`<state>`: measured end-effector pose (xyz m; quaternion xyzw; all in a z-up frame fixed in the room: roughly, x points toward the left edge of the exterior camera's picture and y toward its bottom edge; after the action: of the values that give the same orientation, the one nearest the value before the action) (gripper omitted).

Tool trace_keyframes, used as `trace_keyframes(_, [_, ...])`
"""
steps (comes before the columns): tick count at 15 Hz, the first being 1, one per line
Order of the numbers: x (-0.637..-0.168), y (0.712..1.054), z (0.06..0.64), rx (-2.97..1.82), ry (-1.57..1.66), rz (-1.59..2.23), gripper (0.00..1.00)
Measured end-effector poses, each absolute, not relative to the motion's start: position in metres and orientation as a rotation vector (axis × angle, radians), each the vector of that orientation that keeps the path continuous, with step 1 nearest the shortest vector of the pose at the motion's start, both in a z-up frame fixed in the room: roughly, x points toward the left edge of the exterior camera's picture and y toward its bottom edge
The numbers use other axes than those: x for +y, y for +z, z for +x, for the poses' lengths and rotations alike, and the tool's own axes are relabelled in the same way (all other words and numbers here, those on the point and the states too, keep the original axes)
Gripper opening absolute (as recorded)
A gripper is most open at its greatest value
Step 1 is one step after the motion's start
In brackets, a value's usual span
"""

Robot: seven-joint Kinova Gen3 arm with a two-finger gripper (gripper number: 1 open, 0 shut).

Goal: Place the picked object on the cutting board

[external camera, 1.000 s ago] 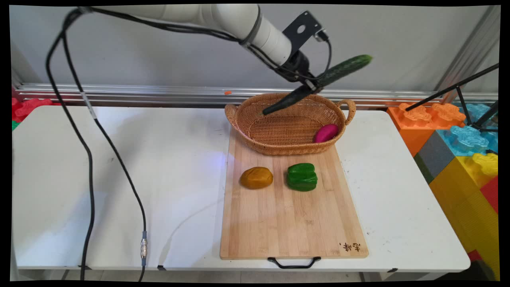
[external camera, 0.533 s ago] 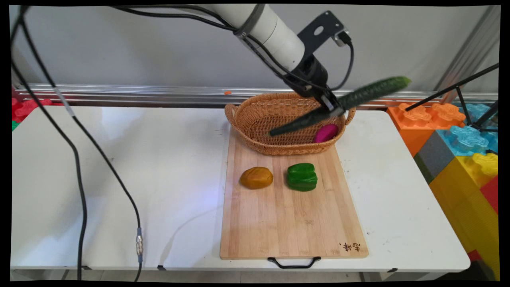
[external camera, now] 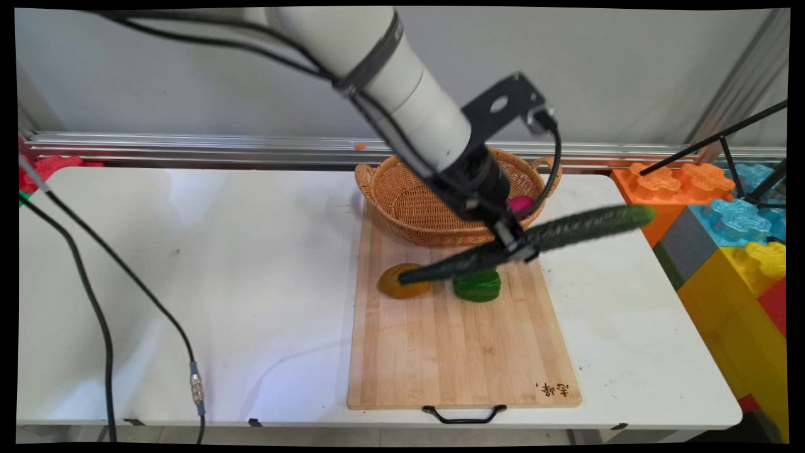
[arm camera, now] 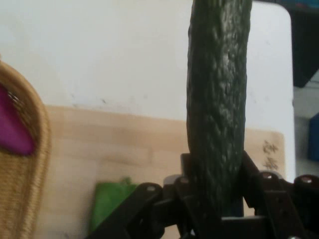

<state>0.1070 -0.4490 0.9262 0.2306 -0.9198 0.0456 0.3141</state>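
Main overlooks table; hand closely shares cutting board (external camera: pixel 462 352).

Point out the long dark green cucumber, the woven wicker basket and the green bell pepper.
Long dark green cucumber (external camera: pixel 582 225), main view, on its right half, clear of the arm.
Woven wicker basket (external camera: pixel 402 201), main view, on its left inner wall.
Green bell pepper (external camera: pixel 478 289), main view, on its lower front.

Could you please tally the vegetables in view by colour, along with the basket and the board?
Green: 2, cucumber in the gripper, pepper
Orange-brown: 1, potato
Magenta: 1, in the basket
Wicker basket: 1
Cutting board: 1
Total: 6
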Motion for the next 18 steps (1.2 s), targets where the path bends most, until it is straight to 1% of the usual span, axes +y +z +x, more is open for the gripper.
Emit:
trace_keyframes(5, [-0.420, 0.893, 0.102, -2.480, 0.128, 0.562, 0.00])
trace_keyframes(13, [-0.399, 0.829, 0.093, -2.607, 0.242, 0.327, 0.00])
trace_keyframes(18, [-0.392, 0.806, 0.096, -2.659, 0.270, 0.270, 0.00])
